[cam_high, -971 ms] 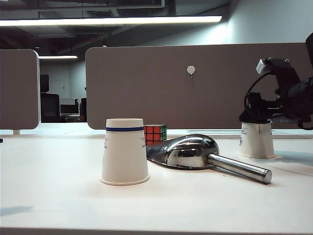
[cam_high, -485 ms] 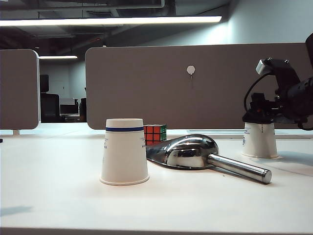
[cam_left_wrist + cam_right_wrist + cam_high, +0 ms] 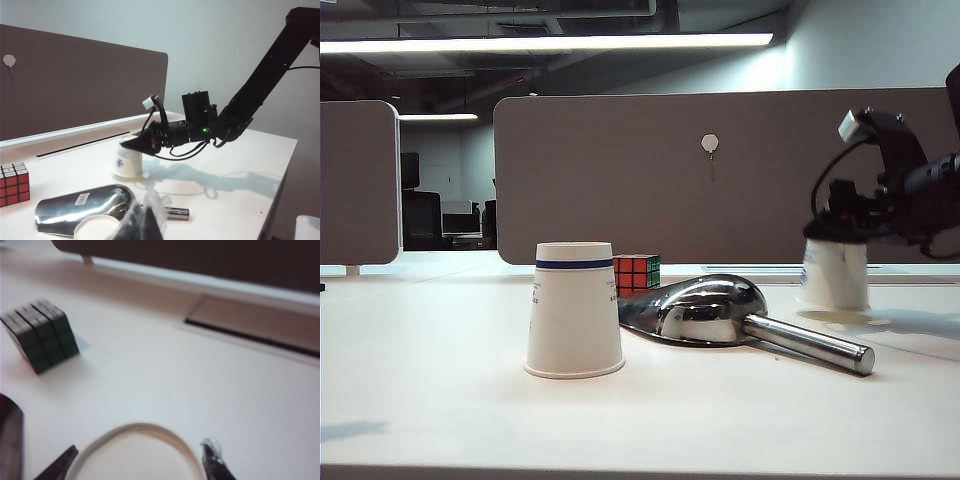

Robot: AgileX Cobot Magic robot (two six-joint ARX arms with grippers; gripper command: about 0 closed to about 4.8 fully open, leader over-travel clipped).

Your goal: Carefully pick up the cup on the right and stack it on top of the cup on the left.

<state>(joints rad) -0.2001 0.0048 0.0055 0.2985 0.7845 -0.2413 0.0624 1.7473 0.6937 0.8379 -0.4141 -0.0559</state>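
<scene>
Right cup (image 3: 835, 277) is pinched by right pincer (image 3: 840, 228), lifted clear of bench (image 3: 720, 410) at 3 o'clock; left pincer (image 3: 145, 227) is shut and empty.

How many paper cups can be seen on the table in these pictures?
2. One cup stands upside down, left of the scoop. The other cup is far right, gripped by the right gripper, just lifted.

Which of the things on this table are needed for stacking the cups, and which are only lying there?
Needed:
- right cup, gripped at its top by the right claw and just off the table
- left cup, upside down, the target

Only lying there:
- cube behind the left cup
- metal scoop between the cups

The left claw is idle.
</scene>
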